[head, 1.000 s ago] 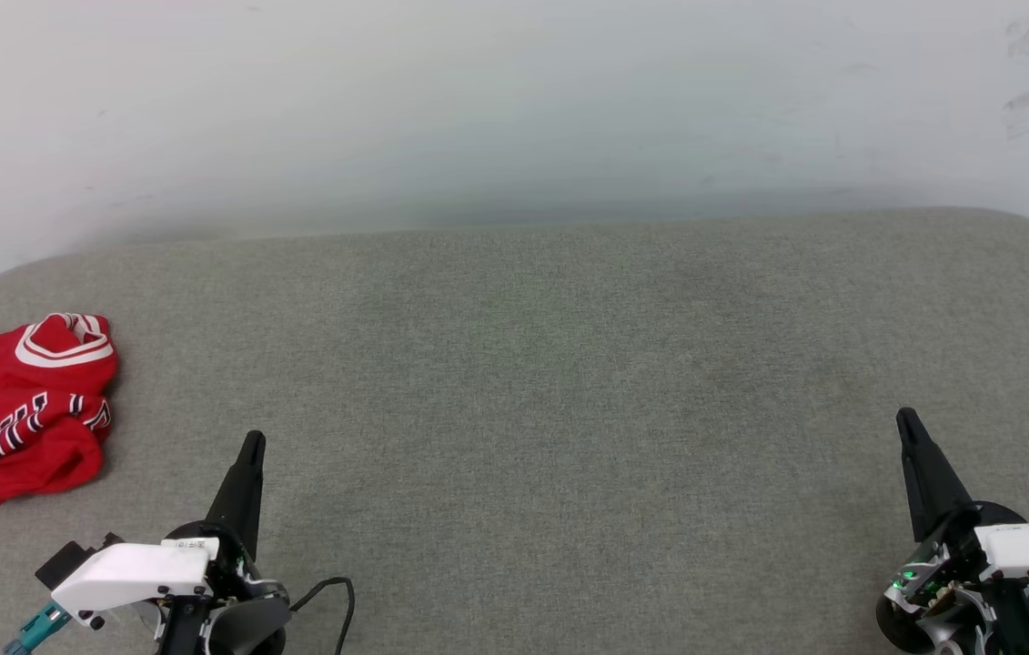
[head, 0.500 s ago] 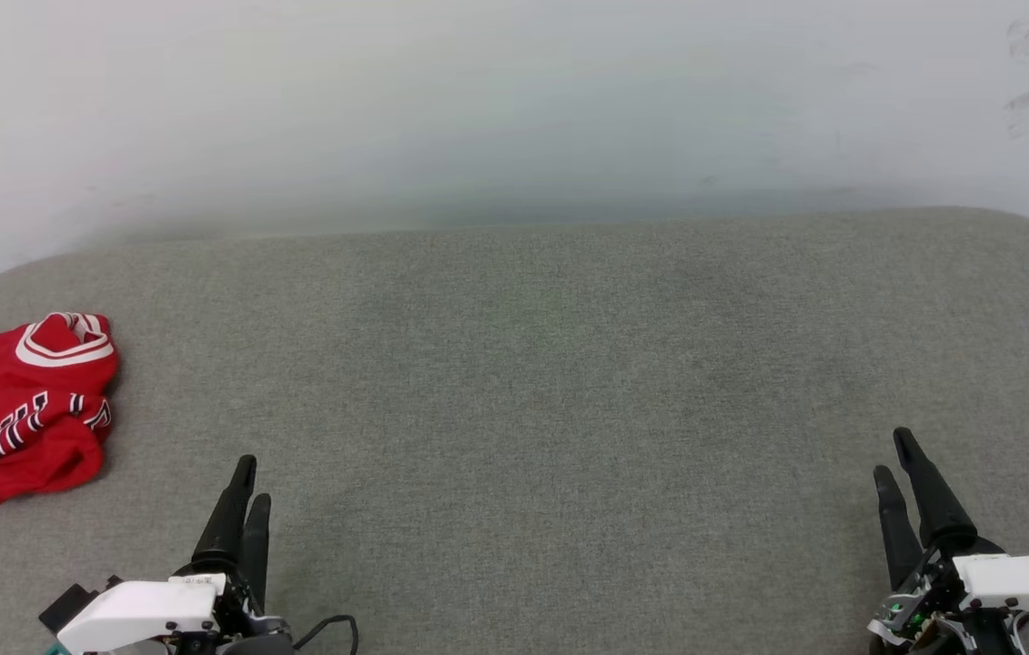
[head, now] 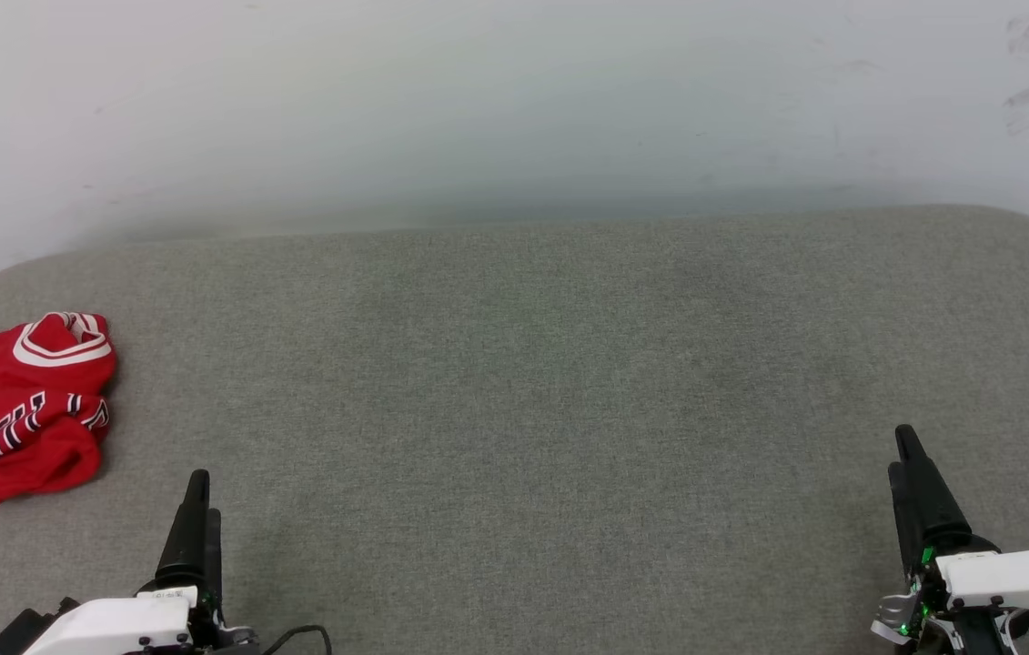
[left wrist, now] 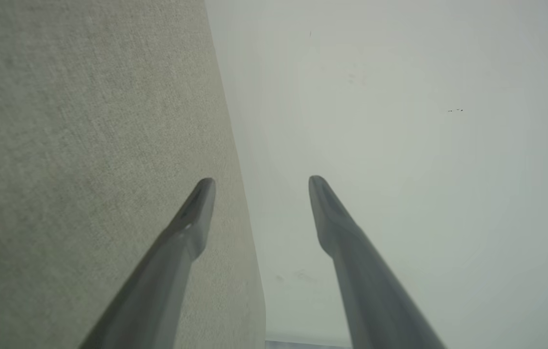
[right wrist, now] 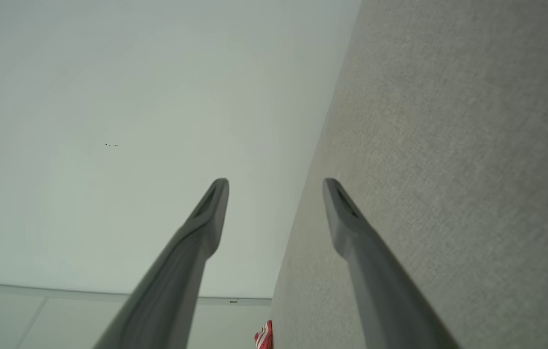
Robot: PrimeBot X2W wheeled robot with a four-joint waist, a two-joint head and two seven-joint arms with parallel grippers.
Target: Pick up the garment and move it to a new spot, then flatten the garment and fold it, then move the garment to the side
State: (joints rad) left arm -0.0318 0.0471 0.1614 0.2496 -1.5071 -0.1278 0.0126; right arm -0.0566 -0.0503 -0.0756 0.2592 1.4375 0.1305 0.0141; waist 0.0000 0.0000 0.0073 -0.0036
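Observation:
The garment (head: 14,409), a red jersey with white striped trim and black lettering, lies crumpled at the far left of the grey padded surface (head: 523,364). A sliver of the garment (right wrist: 264,335) also shows at the bottom of the right wrist view. My left gripper (head: 205,496) is low at the near left, to the right of the garment and apart from it. Its fingers (left wrist: 196,213) stand apart with nothing between them. My right gripper (head: 899,450) is at the near right, far from the garment, open and empty (right wrist: 276,181).
A white wall (head: 478,109) rises behind the padded surface. The surface has rounded far corners, and its left edge runs just beyond the garment. The wide middle stretch lies between my two grippers.
Both grippers have gone from shut to open. My left gripper has drawn back and to the left in the head view. The right one has drawn back slightly. The garment has not moved.

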